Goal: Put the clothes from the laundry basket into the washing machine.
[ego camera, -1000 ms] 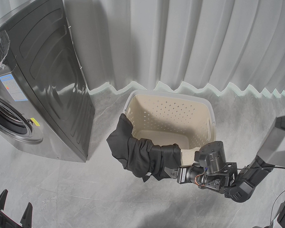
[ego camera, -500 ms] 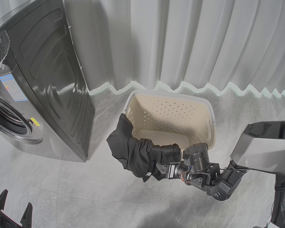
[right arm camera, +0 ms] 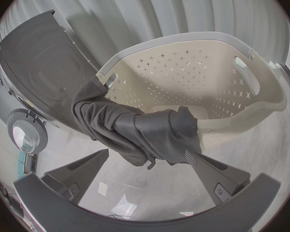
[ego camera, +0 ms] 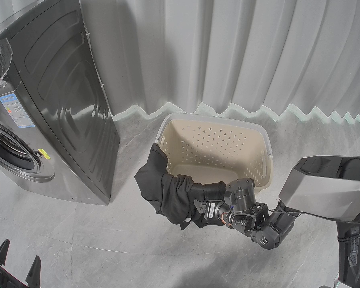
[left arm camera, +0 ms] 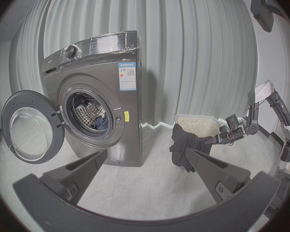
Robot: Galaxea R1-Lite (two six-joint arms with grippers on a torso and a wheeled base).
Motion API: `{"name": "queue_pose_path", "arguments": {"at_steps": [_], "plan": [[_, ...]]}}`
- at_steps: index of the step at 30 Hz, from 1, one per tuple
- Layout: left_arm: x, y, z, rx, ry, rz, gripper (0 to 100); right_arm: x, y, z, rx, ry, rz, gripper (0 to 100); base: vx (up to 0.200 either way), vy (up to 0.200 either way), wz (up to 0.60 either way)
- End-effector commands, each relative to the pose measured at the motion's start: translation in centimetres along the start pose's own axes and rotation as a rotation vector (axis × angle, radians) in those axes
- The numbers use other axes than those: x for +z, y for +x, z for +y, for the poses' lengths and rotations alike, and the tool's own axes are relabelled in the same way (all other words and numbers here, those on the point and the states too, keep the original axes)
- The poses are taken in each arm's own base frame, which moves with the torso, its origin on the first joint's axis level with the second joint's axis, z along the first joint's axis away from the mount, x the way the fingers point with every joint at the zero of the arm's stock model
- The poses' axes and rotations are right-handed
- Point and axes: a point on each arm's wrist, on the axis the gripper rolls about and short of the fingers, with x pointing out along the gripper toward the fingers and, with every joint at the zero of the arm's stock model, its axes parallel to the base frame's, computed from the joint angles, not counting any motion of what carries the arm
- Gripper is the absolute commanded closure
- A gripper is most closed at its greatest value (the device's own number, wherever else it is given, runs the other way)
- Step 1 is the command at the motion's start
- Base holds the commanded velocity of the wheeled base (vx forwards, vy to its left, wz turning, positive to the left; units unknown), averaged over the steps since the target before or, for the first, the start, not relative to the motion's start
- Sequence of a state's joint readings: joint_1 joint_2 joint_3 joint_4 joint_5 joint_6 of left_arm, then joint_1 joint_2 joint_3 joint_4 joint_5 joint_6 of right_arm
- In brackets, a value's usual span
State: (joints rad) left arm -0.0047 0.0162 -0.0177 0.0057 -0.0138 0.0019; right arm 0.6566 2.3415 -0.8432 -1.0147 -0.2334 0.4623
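A black garment (ego camera: 176, 195) hangs over the near-left rim of the cream laundry basket (ego camera: 212, 119), trailing down its outside wall. My right gripper (ego camera: 197, 209) is open at the garment's near end. In the right wrist view the garment (right arm camera: 135, 126) bulges just ahead of the right gripper (right arm camera: 146, 155), whose fingers stand apart on either side of its lower folds. The grey washing machine (ego camera: 48, 101) stands at the left with its door (left arm camera: 30, 126) swung open and some clothing in the drum (left arm camera: 88, 113). My left gripper (ego camera: 20, 253) is open low at the near left, holding nothing.
White curtains (ego camera: 228, 41) hang behind the basket and the machine. Bare grey floor (ego camera: 120, 237) lies between the basket, the machine and me. The open round door juts out from the machine's front on the left.
My right arm has moved left toward the black garment, bringing the open gripper up to its near end. The garment, the basket and the left arm have stayed put.
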Motion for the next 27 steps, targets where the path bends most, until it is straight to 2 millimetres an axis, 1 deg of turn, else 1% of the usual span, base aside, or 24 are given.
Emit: {"name": "queue_pose_path", "arguments": {"at_steps": [1, 8, 13, 16, 18, 21, 27], "plan": [[-0.4, 0.0, 0.0, 0.000, 0.000, 0.002, 0, -0.3, 1.0, -0.5, -0.014, 0.006, 0.001, 0, 0.000, 0.000, 0.00], [-0.4, 0.0, 0.0, 0.000, -0.005, 0.002, 0, -0.3, 1.5, -0.6, -0.017, 0.007, -0.002, 0, 0.000, 0.000, 0.00], [-0.4, 0.0, 0.0, 0.000, -0.005, 0.002, 0, 0.0, 2.0, -0.4, -0.011, 0.013, -0.020, 0, 0.000, 0.000, 0.00], [-0.4, 0.0, 0.0, 0.000, -0.005, 0.002, 0, -0.2, 2.3, -0.5, -0.020, 0.012, -0.019, 0, 0.000, 0.000, 0.00], [-0.4, 0.0, 0.0, 0.000, -0.005, 0.002, 0, -0.4, 2.6, -0.5, -0.022, 0.011, -0.019, 0, 0.000, 0.000, 0.00], [-0.4, 0.0, 0.0, 0.000, -0.005, 0.000, 0, -0.2, 3.3, -0.5, -0.014, 0.019, -0.047, 0, 0.000, 0.000, 0.00], [-0.4, 0.0, 0.0, 0.000, -0.005, 0.000, 0, -0.2, 3.8, -0.7, -0.016, 0.024, -0.056, 0, 0.000, 0.000, 0.00]]}}
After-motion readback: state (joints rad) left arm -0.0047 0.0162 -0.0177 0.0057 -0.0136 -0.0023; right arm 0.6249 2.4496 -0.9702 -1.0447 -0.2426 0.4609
